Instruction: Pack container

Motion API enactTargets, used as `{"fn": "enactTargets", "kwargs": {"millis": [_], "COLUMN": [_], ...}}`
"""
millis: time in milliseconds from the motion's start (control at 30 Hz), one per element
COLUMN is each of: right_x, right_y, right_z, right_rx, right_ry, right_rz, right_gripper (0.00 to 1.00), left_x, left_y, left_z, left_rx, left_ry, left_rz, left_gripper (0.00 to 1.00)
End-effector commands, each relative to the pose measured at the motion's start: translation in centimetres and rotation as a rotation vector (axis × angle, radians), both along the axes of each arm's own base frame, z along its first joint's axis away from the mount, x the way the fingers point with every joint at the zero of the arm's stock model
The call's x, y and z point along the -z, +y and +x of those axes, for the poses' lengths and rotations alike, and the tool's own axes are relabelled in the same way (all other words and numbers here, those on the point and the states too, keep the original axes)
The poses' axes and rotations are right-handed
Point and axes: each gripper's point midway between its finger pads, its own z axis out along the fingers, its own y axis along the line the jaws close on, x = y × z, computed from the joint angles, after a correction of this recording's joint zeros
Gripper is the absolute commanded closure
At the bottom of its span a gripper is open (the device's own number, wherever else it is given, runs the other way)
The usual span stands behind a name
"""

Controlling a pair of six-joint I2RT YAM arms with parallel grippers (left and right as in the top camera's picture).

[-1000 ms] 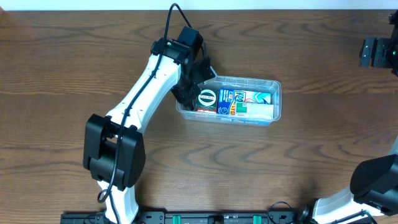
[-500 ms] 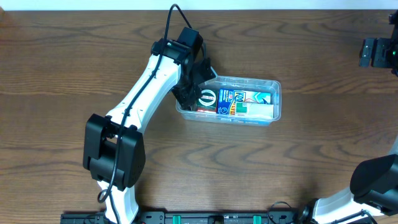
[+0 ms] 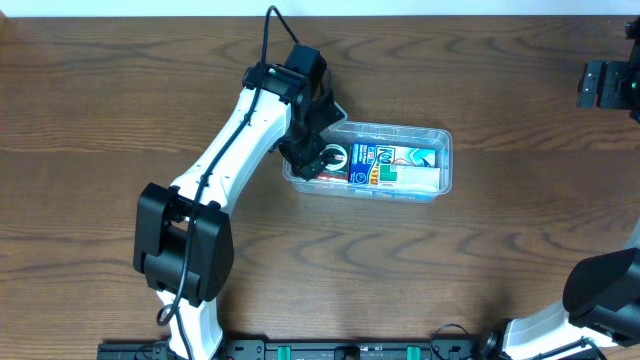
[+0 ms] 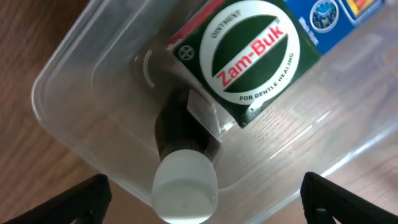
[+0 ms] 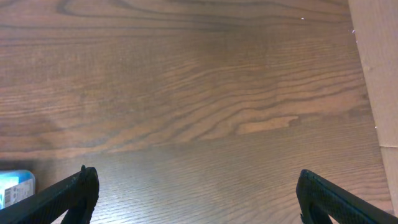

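The container (image 3: 447,160) is a clear shallow tub right of the table's middle. Its left corner (image 4: 74,81) fills the left wrist view. Inside lie a green Zam-Buk box (image 4: 252,53), a blue box (image 3: 372,160) and a pale pack (image 3: 415,176). A small dark bottle with a white cap (image 4: 185,186) lies in the left end, beside the Zam-Buk box. My left gripper (image 3: 318,155) hovers over that end, open, its fingers (image 4: 84,200) wide on either side of the cap and clear of it. My right gripper (image 5: 198,199) is open over bare wood.
The right arm's wrist (image 3: 603,84) sits at the far right edge of the table, well away from the tub. A blue and white corner (image 5: 15,186) shows at the left edge of the right wrist view. A pale strip (image 5: 379,68) borders the wood there.
My left gripper has opened and let go of the white-capped bottle, which now lies in the container's left end. The right arm has not moved.
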Motion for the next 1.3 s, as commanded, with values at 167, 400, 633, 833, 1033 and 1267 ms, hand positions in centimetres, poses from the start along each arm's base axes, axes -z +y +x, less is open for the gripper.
{"fn": "enactTargets", "kwargs": {"millis": [167,400,633,833,1033,1267], "right_x": [-0.1,-0.1,-0.1,-0.1,-0.1,-0.1], "right_y": [-0.1,-0.1,-0.1,-0.1,-0.1,-0.1], "right_z": [-0.1,-0.1,-0.1,-0.1,-0.1,-0.1], "right_rx": [0.016,0.016,0.017,0.017,0.016,0.016], "right_ry": [-0.004,-0.004,-0.004,-0.004,-0.004,-0.004], "right_rz": [0.008,0.008,0.008,0.008,0.008,0.008], "right_gripper": [0.01,0.01,0.01,0.01,0.01,0.01], "left_x": [-2.0,-3.5,-3.5,-3.4,-3.8,-8.1], "left_y": [-0.1,1.1,2.9,4.0,4.2,4.9], "left_z": [0.2,-0.6,-1.5,-1.6,-1.6,-3.7], "left_rx": [-0.304,-0.448,-0.546,-0.576,-0.604,-0.620], "left_ry": [0.012,0.030,0.084,0.103,0.095,0.042], "left_rz": [-0.039,-0.046,-0.015,-0.003,-0.011,-0.053], "left_gripper": [0.02,0.02,0.02,0.02,0.02,0.02]}}
